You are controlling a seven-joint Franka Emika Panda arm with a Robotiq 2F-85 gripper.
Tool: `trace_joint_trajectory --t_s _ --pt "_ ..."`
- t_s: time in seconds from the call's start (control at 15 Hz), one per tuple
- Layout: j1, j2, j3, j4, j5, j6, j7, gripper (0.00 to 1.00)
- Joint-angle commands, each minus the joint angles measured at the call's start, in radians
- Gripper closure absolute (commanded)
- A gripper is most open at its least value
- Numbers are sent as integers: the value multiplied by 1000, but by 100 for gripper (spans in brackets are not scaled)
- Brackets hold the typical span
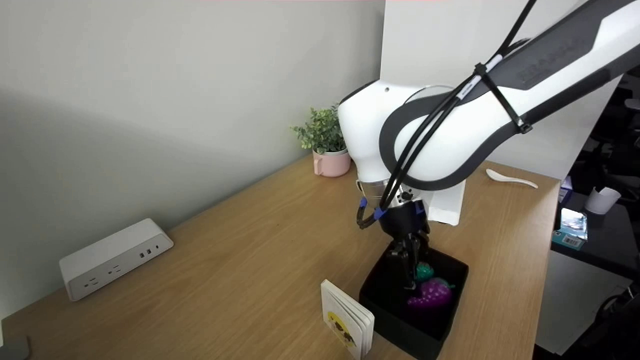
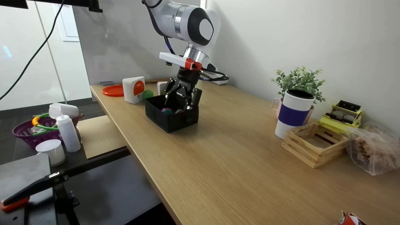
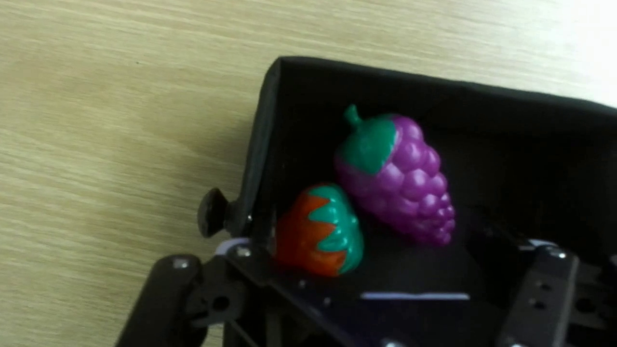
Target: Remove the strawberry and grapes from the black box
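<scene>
Wall (image 1: 175, 100): plain pale grey, rising behind the work area.
Tabletop (image 1: 260, 260): light wood grain, smooth-looking.
Black box (image 3: 458, 103): on the tabletop, low-sided, open-topped; its sides will likely limit how wide a grip can spread.
Gripper (image 2: 178, 101): pointing down inside the box, jaws spread apart, nothing held between them.
Grapes (image 3: 405, 193): on their side in the box; glossy, so probably hard plastic, light and slippery. Best taken across the broad middle, as the tapering end could let a grip slide off.
Strawberry (image 3: 318, 236): also in the box, just beside the grapes and near the jaw at the left of the wrist view; whether that jaw touches it cannot be told. Likely light, stiff, hard to damage; being squat and round, it wants a low hold across its fattest part, or it may roll or squirt out.
Stem (image 3: 353, 115): on the grapes' green end, too thin to trust as a handle.
</scene>
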Motion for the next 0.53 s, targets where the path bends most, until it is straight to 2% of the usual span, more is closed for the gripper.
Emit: trace_joint_trajectory --t_s 0.0,0.47 --pt "-33 46 22 57 48 -19 -53 0" --pt "-40 84 20 100 62 -20 -86 0"
